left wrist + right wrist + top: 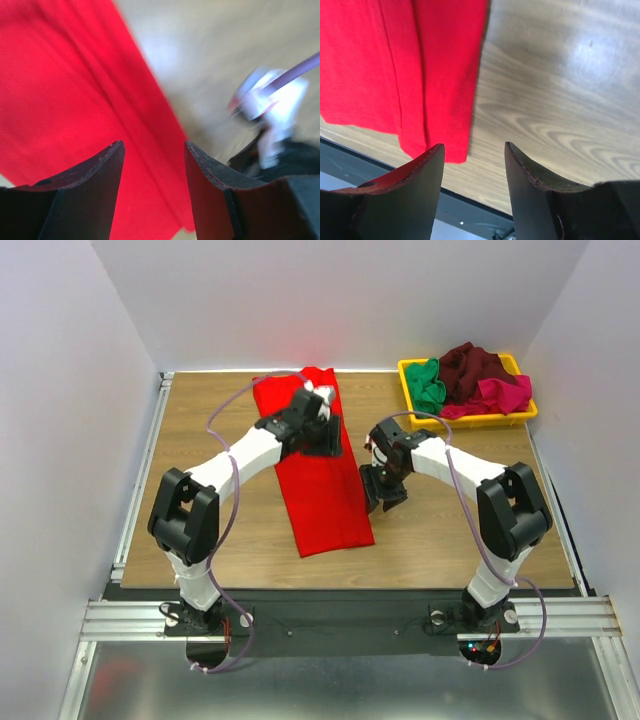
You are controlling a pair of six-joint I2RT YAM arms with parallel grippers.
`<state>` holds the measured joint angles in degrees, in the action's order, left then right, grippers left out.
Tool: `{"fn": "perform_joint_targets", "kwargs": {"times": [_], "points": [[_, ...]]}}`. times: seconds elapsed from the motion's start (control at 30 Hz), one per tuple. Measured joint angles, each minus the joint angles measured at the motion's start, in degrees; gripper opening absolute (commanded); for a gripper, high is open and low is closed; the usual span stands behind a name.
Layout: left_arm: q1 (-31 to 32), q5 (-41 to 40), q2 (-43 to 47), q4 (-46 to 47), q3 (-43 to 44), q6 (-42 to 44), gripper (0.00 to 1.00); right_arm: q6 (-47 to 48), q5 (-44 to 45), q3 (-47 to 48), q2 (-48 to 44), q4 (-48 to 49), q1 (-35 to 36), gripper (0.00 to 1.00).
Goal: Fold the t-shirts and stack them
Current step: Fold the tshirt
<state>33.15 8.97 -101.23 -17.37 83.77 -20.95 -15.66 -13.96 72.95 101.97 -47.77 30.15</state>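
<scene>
Nearest to us, the red t-shirt lies flat on the counter as a long narrow strip, its sides already turned in, running at a slant from the near middle toward the far edge. We judge the lengthwise folds done and the crosswise fold not yet made. The right hand hangs just beside the strip's right edge, toward its near end. In its own wrist view the right hand has its fingers apart with nothing between them, and the shirt's lower corner sits just off to one side, so it seems placed to take that end. Farther along, the left hand is over the upper half of the strip. Its wrist view shows the left hand with fingers likewise spread and empty above the red cloth, which looks blurred there. We read the pairing as both hands for the near end, so the strip can be doubled over without skewing. At the far right corner, well apart from all this, the yellow tray holds the unfolded pile: the green t-shirt at its left, the maroon t-shirt heaped in the middle and the magenta t-shirt draped toward the near right rim, waiting their turn.
</scene>
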Motion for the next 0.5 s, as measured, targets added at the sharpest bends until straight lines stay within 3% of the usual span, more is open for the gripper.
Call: {"fn": "perform_joint_targets", "kwargs": {"times": [0.2, 0.5], "points": [[2.4, 4.0, 0.0, -1.7, -10.3, -0.8, 0.62, -0.3, -0.7, -3.7, -2.0, 0.3, 1.5, 0.57], [6.6, 8.7, 0.0, -0.7, -13.2, -2.1, 0.63, -1.1, -1.6, -9.3, -2.3, 0.7, 4.1, 0.57]]}}
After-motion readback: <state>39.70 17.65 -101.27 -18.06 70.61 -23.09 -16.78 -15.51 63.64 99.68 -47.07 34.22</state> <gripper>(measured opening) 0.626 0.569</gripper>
